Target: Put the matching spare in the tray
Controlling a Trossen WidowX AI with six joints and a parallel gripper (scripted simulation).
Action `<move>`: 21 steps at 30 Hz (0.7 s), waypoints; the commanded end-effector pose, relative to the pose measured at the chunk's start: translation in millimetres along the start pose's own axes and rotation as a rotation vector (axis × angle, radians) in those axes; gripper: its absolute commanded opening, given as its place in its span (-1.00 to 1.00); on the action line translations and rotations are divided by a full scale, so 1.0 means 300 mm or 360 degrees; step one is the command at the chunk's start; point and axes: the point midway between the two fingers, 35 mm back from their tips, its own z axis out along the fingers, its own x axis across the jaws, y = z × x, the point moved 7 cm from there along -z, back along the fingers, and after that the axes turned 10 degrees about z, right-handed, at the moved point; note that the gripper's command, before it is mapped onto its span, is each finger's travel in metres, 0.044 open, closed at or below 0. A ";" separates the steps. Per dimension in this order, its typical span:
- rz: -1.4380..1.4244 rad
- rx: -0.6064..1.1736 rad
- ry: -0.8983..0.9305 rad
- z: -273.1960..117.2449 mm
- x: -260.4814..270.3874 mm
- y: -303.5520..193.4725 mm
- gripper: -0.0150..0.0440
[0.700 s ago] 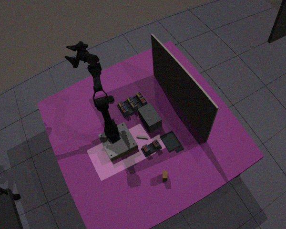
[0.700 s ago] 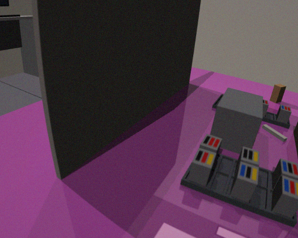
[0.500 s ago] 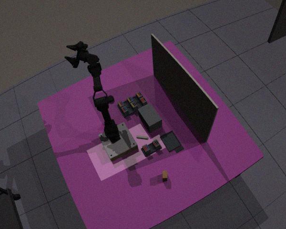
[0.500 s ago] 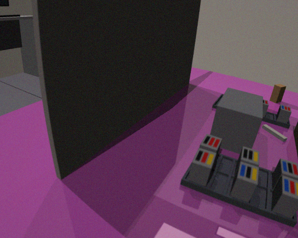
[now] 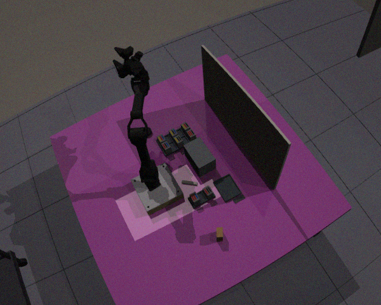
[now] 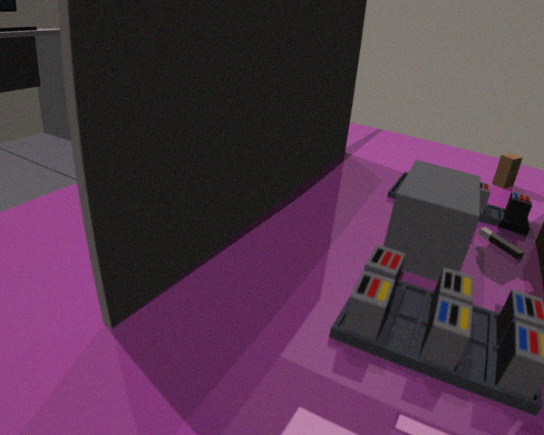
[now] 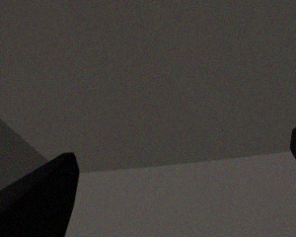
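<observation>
My gripper (image 5: 115,54) (image 7: 185,151) is open and empty, raised high beyond the table's far edge, away from all parts. A dark rack (image 5: 171,150) (image 6: 405,303) holds several grey spares with colour-striped tops; stripes include black-red-red (image 6: 387,258), black-red-yellow (image 6: 373,287), black-black-yellow (image 6: 457,283), blue-black-yellow (image 6: 453,315), blue-black-red (image 6: 529,306) and blue-red-yellow (image 6: 535,339). The flat dark tray (image 5: 227,187) is empty. No printed back code is readable, and I cannot tell which object is the mounted unit.
A grey box (image 5: 200,155) (image 6: 439,187) stands between rack and tray. A tall dark panel (image 5: 243,111) (image 6: 207,140) stands behind them. A smaller rack (image 5: 200,197) with two striped units, a short bar (image 5: 189,182) (image 6: 500,243) and a wooden block (image 5: 220,233) (image 6: 506,170) are nearby.
</observation>
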 end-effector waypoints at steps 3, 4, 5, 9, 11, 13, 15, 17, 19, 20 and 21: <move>-0.0176 -0.0508 -0.0106 -0.136 0.012 0.225 1.00; -0.0207 -0.0595 -0.0136 -0.167 0.014 0.260 1.00; -0.0237 -0.0680 -0.0170 -0.199 0.016 0.293 1.00; -0.0343 -0.1007 -0.0343 -0.344 0.019 0.411 1.00; -0.0386 -0.1158 -0.0451 -0.424 0.017 0.459 1.00; -0.0420 -0.1299 -0.0573 -0.508 0.014 0.499 1.00; -0.0445 -0.1428 -0.0708 -0.595 0.009 0.532 1.00; -0.0460 -0.1544 -0.0855 -0.687 0.003 0.556 1.00; -0.0463 -0.1643 -0.1012 -0.778 -0.005 0.571 1.00; -0.0460 -0.1685 -0.1094 -0.823 -0.009 0.575 1.00; -0.0453 -0.1723 -0.1178 -0.868 -0.014 0.577 1.00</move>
